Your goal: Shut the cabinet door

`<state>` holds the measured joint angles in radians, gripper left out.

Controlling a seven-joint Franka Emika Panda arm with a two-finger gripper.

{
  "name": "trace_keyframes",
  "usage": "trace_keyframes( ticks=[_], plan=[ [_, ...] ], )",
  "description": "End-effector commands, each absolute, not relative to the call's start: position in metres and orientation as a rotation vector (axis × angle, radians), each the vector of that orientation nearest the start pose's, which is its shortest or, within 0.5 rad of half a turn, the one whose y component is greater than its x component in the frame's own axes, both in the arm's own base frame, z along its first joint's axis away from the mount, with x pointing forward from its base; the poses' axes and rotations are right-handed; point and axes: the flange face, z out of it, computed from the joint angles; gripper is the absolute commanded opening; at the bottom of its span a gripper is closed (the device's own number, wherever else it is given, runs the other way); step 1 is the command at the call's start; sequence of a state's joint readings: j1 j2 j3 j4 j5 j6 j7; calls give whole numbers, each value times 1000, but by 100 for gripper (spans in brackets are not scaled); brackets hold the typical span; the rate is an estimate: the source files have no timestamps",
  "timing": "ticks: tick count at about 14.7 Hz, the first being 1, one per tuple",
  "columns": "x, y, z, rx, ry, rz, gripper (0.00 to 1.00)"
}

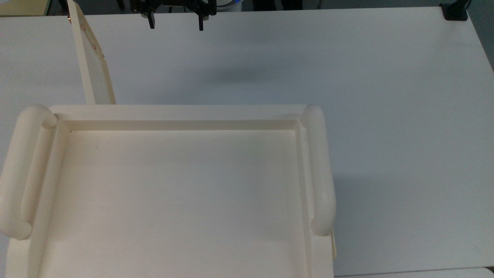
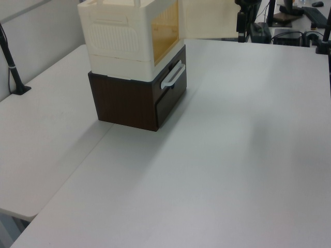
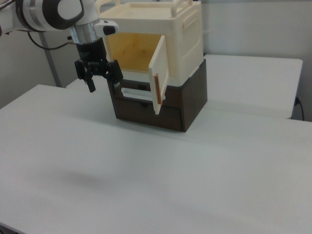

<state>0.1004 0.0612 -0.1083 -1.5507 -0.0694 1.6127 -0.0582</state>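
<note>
the door (image 3: 159, 73) is seen standing wide open, swung out roughly at right angles to the front of the cabinet (image 3: 185, 34), so that the yellowish interior (image 3: 131, 51) is exposed; in the top view the door (image 1: 92, 61) juts from the cabinet's far left corner (image 1: 181, 112) out over the desk (image 1: 308, 69), its copper fittings near the free end. the cabinet is stacked on a dark brown drawer unit (image 3: 165, 109) with a pale handle (image 2: 173, 76). the end effector (image 3: 102, 78) hangs in the air before the opening, on the right view's left, apart from the door and from everything else; its fingers are spread apart and nothing is held between them. in the top view it (image 1: 175, 22) is found at the upper edge, to the right of the door's free end. nothing of the closing is judged done: the door has yet to be reached, touched on its outer face and pushed round on its hinge until it lies flush with the front
</note>
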Motion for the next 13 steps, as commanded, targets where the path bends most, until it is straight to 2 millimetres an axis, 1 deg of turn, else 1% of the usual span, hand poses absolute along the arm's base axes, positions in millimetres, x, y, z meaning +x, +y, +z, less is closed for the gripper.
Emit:
trace_keyframes(
  ticks=[1,13],
  plan=[
    [569,-14,605,-3205,-109,34,100],
    [569,-15,603,-3202,-160,46,100]
  ],
)
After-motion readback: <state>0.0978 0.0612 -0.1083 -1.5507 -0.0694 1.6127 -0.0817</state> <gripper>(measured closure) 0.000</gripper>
